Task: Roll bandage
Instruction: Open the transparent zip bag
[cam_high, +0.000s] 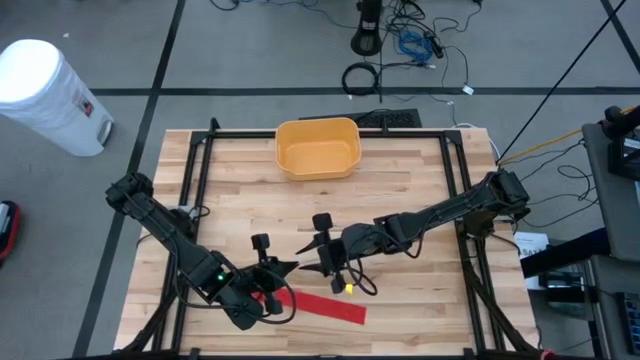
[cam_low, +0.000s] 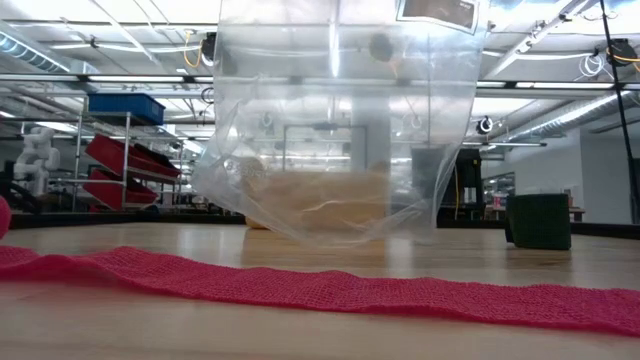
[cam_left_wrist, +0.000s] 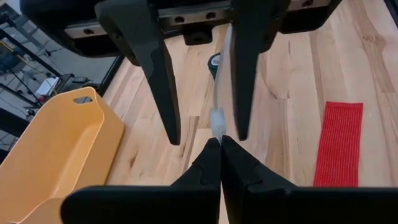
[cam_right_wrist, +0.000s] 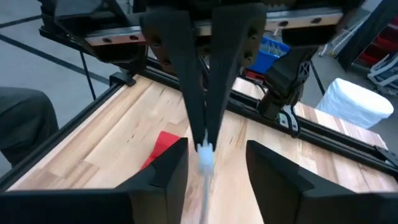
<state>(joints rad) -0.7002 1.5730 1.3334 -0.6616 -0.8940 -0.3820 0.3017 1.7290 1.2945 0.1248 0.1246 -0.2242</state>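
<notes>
Red bandage (cam_high: 325, 305) flat on table (cam_high: 400, 180) near front edge, left gripper (cam_high: 288, 266) jaws pinched shut on clear plastic bag (cam_low: 340, 130), right gripper (cam_high: 312, 268) jaws apart around the bag's edge

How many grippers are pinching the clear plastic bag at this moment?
1. The left gripper, shut, pinches the bag edge above the table's front middle. The right gripper faces it, open, with the edge between its fingers.

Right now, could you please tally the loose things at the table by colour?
Red: 1, the bandage
Yellow: 1, the bin
Clear: 1, the plastic bag hanging between the grippers
Dark green: 1, the roll
Total: 4
</notes>
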